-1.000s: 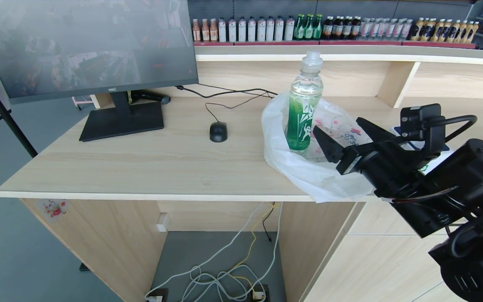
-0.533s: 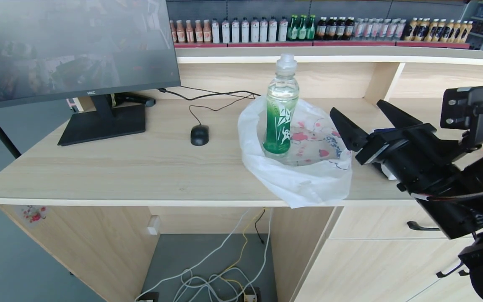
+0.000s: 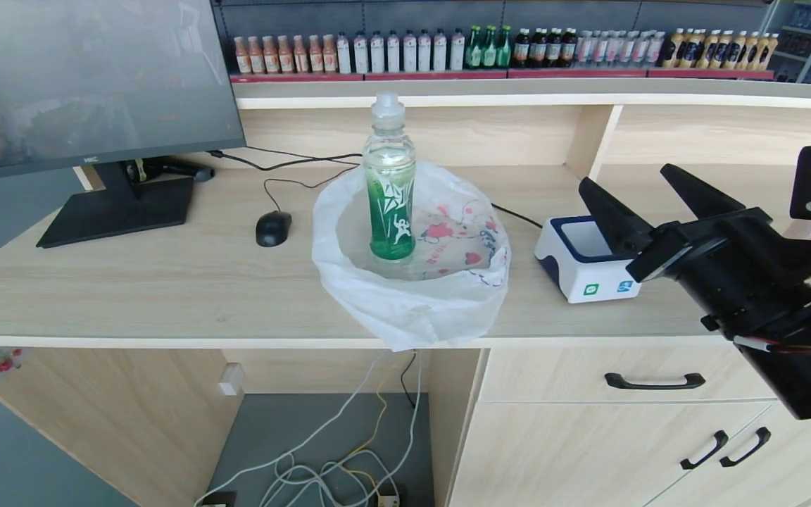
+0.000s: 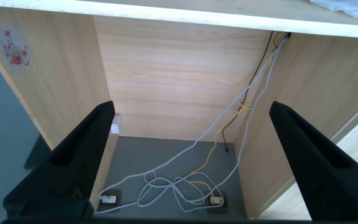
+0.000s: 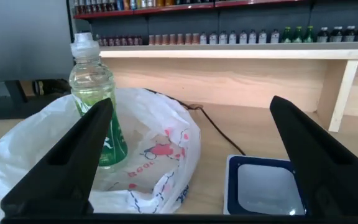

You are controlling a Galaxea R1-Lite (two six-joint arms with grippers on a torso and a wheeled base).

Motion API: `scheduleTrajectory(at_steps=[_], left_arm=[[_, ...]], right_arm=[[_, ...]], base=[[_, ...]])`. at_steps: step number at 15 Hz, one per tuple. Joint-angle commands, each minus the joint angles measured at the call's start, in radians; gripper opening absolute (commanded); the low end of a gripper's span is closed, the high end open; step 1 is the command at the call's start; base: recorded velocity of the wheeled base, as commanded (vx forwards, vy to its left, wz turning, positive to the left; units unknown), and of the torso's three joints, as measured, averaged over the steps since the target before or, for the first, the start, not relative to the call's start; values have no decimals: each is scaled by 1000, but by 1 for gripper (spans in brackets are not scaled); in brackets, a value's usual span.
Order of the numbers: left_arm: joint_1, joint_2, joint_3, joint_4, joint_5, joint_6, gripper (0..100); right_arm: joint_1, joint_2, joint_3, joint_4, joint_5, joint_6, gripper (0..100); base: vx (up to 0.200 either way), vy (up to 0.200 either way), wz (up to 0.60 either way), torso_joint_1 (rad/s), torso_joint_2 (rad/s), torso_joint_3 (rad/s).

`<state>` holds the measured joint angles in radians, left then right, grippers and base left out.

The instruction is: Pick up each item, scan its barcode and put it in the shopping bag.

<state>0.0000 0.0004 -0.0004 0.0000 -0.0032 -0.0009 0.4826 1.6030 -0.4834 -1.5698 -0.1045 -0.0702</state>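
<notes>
1. The right gripper [image 3: 624,176] hangs over the right end of the counter [image 3: 131,289] with its two black fingers spread wide and nothing between them. In the head view one finger lies across the top of the barcode scanner [image 3: 585,271].
2. The scanner is a white box with a dark blue rim around its window. It sits on the counter just to the right of the shopping bag [image 3: 412,303] and carries two small square icons on its front, one green and one blue.
3. The white plastic shopping bag stands open on the counter, with part of it drooping over the front edge. Its side bears red and blue flower-like print, and any lettering there is too small to read.
4. A clear drink bottle [image 3: 391,190] stands upright inside the bag (already bagged). It has a pale cap and a green label with a white figure.
5. Farther left are a black mouse [image 3: 273,228] and a dark monitor [image 3: 82,77].
6. The left gripper [image 4: 191,107] is also spread and empty, low in front of the counter's open recess, where loose cables [image 4: 185,180] lie on the floor. A small floral sticker [image 4: 14,46] marks the side panel.
7. Rows of bottles [image 3: 518,49] line the shelf behind.
</notes>
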Motion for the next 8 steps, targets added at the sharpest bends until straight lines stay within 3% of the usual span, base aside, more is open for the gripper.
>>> scheduleTrajectory(at_steps=[1,8], left_arm=[[0,0,0,0,0,-1,100],[0,0,-1,0,0,-1,100]], right_arm=[[-1,-9,9,-1,0,0,100],[-15,-20,23,-1,0,-8,100]], base=[[0,-200,0,-2,-2,-7],[0,-200,0,-2,2,0]])
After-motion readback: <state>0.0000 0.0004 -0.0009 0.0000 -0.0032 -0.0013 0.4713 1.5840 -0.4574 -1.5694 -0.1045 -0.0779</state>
